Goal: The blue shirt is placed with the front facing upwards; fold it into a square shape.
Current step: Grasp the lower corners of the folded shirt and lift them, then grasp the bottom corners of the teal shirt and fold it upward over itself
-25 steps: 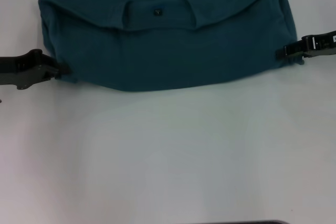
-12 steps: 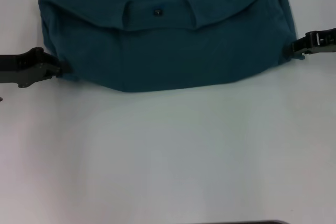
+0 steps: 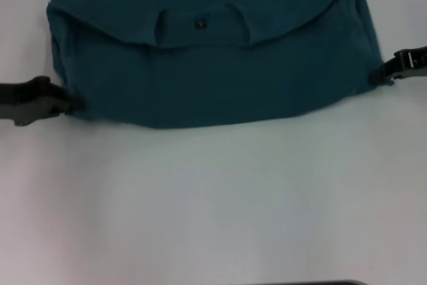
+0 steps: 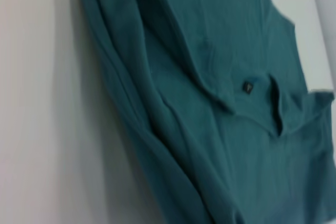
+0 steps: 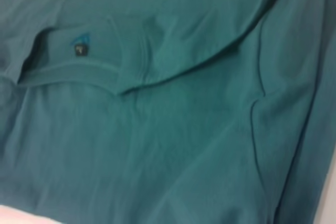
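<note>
Fingers on both sides look pressed onto cloth: the left gripper [image 3: 70,103] pinches the near corner of the blue shirt [image 3: 213,71] on its side, and the right gripper [image 3: 387,71] nips the shirt's edge on the opposite side, though the tips themselves are small and partly lost in the fabric. Between the two sets of fingers the shirt lies spread on the white bench [image 3: 213,205], already doubled over, with a curved folded edge running across it and the round neck with its small dark label [image 3: 200,24] showing just beyond that fold. I would judge this to be the middle of a pull toward the near side of the bench, both corners held taut and the near edge sagging in a shallow bow between them. The next move probably calls for both arms to keep dragging the shirt together toward the near side at an even pace, so the cloth slides along flat instead of bunching. The fabric looks soft, teal, lightly creased along the left side.
</note>
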`<state>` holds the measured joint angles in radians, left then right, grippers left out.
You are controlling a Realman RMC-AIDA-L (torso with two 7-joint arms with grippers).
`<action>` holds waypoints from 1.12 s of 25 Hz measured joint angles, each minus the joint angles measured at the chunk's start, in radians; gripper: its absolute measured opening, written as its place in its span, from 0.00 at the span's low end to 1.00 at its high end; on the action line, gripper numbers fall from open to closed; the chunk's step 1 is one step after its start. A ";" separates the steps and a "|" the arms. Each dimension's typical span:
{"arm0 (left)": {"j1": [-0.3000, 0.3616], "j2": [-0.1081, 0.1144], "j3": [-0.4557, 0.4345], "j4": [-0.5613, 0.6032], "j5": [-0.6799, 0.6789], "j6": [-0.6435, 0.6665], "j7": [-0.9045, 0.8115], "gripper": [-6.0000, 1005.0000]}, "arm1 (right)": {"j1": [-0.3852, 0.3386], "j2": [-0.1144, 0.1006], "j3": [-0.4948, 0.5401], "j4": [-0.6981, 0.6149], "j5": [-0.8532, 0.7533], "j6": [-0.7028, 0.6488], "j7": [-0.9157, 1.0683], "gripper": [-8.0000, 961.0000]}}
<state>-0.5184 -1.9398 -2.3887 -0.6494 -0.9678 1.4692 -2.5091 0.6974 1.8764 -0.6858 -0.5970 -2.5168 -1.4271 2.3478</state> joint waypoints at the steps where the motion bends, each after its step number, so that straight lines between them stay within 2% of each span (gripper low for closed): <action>1: 0.000 0.014 0.000 -0.004 0.037 0.056 -0.001 0.02 | 0.002 -0.002 -0.001 -0.007 -0.012 -0.030 0.003 0.07; 5: 0.002 0.041 -0.006 -0.004 0.121 0.161 -0.010 0.02 | 0.007 -0.004 -0.010 -0.075 -0.062 -0.187 0.013 0.07; 9: 0.011 0.057 -0.007 -0.008 0.197 0.258 -0.013 0.02 | 0.005 0.012 -0.017 -0.131 -0.107 -0.335 0.013 0.07; 12: 0.022 0.055 -0.008 -0.029 0.230 0.311 -0.008 0.02 | -0.007 0.034 -0.026 -0.175 -0.139 -0.426 0.011 0.07; 16: 0.069 0.046 -0.001 -0.084 0.256 0.416 -0.005 0.02 | -0.033 0.072 -0.045 -0.227 -0.182 -0.526 -0.003 0.07; 19: 0.090 0.039 0.000 -0.108 0.297 0.462 -0.001 0.02 | -0.054 0.087 -0.083 -0.234 -0.194 -0.553 -0.013 0.07; 24: 0.105 0.033 0.002 -0.118 0.364 0.537 0.008 0.02 | -0.075 0.088 -0.177 -0.177 -0.199 -0.559 -0.013 0.07; 28: 0.114 0.025 -0.005 -0.121 0.372 0.564 0.035 0.02 | -0.088 0.085 -0.180 -0.171 -0.167 -0.562 -0.019 0.07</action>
<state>-0.4048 -1.9152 -2.3939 -0.7703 -0.5958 2.0335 -2.4740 0.6098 1.9616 -0.8659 -0.7679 -2.6835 -1.9887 2.3291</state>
